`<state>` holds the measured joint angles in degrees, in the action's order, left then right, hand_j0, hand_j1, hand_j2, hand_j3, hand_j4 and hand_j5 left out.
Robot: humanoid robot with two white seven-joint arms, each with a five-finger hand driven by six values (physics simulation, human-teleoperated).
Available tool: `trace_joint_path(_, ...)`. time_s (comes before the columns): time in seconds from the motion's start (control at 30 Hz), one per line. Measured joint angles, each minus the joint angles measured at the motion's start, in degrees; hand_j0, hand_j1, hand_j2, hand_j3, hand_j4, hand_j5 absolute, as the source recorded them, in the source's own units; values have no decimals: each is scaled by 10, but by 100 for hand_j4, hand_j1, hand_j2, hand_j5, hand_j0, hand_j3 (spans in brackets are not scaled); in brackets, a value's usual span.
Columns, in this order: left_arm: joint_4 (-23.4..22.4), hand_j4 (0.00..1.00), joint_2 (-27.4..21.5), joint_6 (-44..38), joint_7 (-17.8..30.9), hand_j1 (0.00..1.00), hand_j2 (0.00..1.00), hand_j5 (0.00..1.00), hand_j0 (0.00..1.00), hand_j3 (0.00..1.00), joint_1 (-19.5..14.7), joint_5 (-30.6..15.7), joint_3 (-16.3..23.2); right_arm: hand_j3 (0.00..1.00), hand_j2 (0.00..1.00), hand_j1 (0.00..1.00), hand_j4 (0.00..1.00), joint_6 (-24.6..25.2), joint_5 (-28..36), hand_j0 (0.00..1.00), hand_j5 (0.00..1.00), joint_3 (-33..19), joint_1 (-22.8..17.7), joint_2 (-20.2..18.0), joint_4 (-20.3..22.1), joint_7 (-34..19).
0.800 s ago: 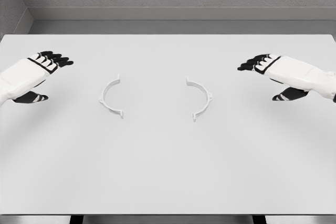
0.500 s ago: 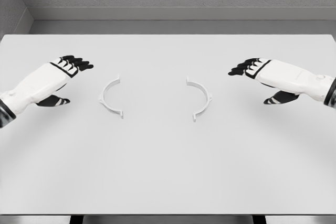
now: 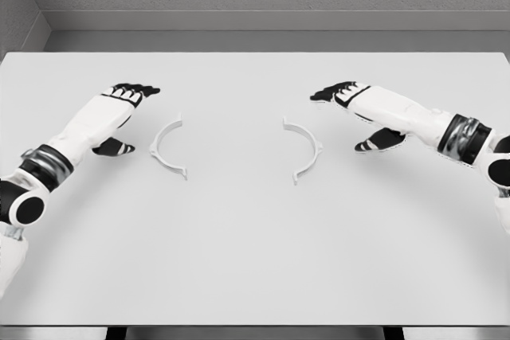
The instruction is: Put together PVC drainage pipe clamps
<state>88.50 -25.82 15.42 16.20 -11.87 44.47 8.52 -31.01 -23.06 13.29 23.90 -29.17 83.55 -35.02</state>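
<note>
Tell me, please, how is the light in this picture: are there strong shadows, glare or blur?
Head view: light is soft and even, with no glare or blur. The white table shows almost no shadow. The left clamp half and right clamp half are white on white, so contrast is low but their edges stay sharp. The left hand and right hand are in focus.

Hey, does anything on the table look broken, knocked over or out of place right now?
Nothing stands out. The two clamp halves, left clamp half and right clamp half, lie flat and apart on the table, their open sides facing each other. Left hand and right hand are open, touching neither.
</note>
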Motion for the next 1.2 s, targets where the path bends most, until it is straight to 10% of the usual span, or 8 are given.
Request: trace_joint_path(1.2,-19,100,47,-102,-1,100,100,100,100,100,-29,16,48,100,100,100,100,1,-37,100,100,29,78,88,-186,0)
